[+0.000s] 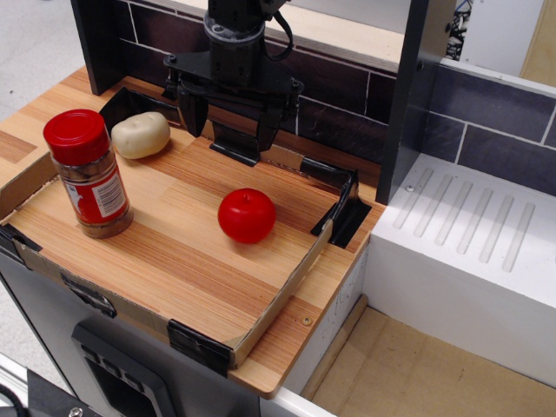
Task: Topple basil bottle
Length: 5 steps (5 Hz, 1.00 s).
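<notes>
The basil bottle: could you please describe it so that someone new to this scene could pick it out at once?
On the wooden tray with low cardboard walls, look to the near left corner. There the clear cylindrical basil bottle stands upright, with a wide red screw cap and a red-and-white label. It is taller than the pale potato behind it and the round red apple to its right.

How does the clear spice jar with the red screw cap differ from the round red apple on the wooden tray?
The clear spice jar with the red screw cap is a tall cylinder standing upright; the round red apple is a low ball. The jar is see-through with a label and brownish contents; the apple is solid glossy red. The jar stands near the tray's left edge, the apple near its middle. Both rest on the wooden tray, apart from the gripper.
</notes>
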Each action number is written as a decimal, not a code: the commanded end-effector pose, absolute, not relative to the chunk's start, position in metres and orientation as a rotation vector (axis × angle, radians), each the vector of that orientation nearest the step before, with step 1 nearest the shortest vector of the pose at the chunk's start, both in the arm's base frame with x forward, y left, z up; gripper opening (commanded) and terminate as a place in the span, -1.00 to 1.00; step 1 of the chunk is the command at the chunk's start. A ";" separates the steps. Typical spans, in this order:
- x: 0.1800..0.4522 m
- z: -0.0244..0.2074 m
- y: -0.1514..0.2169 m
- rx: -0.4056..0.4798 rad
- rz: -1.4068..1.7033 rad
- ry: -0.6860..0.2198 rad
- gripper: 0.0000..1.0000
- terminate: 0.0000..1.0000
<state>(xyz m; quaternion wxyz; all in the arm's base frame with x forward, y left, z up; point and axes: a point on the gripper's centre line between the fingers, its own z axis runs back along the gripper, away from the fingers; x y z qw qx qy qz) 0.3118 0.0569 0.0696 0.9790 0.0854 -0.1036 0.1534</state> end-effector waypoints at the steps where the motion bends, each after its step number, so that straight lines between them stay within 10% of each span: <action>1: 0.312 0.070 0.057 0.172 0.309 -0.209 1.00 -1.00; 5: 0.297 0.095 0.106 0.189 -0.386 -0.139 1.00 -1.00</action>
